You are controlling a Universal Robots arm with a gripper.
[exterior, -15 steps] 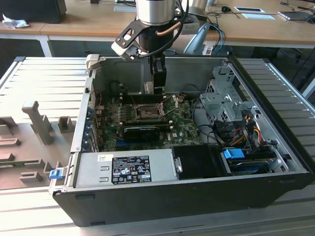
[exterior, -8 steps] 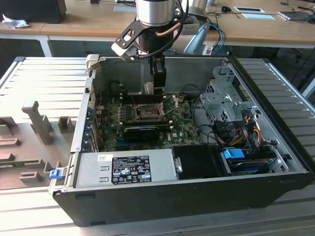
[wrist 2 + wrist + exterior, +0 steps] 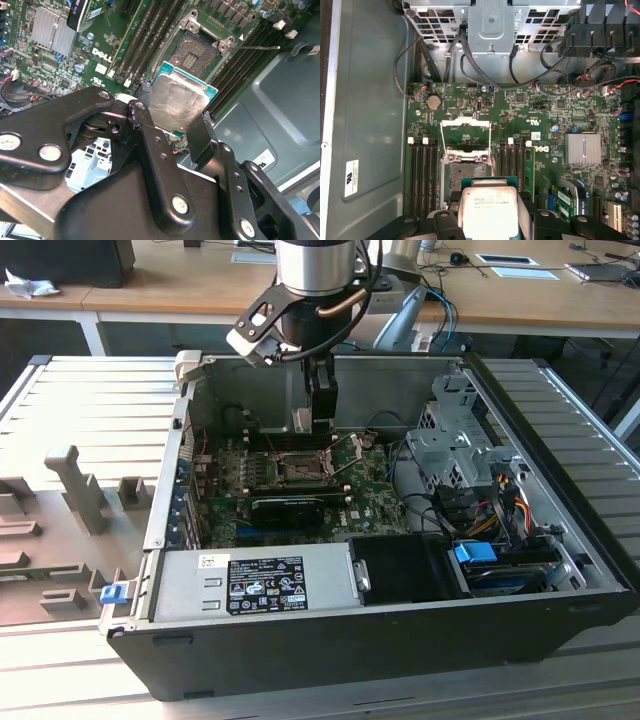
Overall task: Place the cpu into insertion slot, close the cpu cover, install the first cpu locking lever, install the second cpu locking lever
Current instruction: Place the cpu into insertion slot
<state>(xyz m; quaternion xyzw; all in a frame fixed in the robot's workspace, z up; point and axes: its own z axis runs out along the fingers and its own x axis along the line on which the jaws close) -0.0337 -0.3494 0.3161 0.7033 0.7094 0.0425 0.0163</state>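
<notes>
My gripper (image 3: pixel 172 125) is shut on the cpu (image 3: pixel 177 100), a flat square chip with a dull silver top and a green edge, held by two opposite sides. In the first wrist view the cpu (image 3: pixel 487 206) hangs partly over the near edge of the insertion slot (image 3: pixel 465 172), which lies bare. Just beyond the slot, the cpu cover (image 3: pixel 466 125) stands swung open, with thin locking levers (image 3: pixel 491 142) raised beside it. In the exterior view my gripper (image 3: pixel 318 418) reaches down into the case, above the slot (image 3: pixel 300 468).
The motherboard (image 3: pixel 560 120) lies inside an open black computer case (image 3: pixel 400 640). Memory slots (image 3: pixel 422 175) flank the socket. A power supply (image 3: pixel 260 585) sits at the front and a drive cage (image 3: pixel 455 440) with cables on the exterior view's right. Grey fixtures (image 3: pixel 70 490) stand outside.
</notes>
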